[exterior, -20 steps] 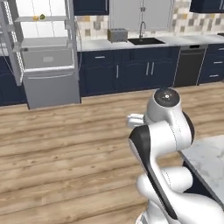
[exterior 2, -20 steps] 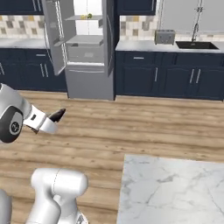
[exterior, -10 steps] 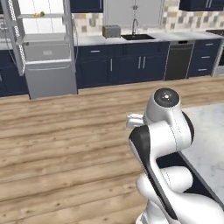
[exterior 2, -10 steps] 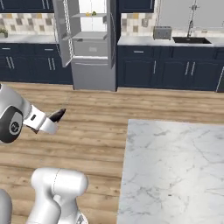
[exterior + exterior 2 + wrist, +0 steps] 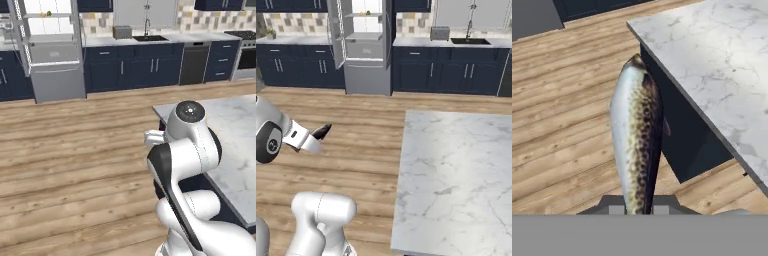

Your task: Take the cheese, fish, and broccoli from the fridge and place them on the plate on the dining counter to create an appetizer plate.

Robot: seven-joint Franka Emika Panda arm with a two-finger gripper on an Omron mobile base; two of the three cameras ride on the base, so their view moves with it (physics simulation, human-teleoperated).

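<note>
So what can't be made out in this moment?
- Fish, hand view: tail end cut off at the bottom, so the finger contact is hidden.
- Fridge shelf items, both base views: too small to identify.
- Dining counter, right base view: right side cut off by the frame edge.

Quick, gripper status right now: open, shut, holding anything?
Gripper: shut on the fish, which sticks out from between the fingertips, over the wood floor beside the dining counter.
</note>
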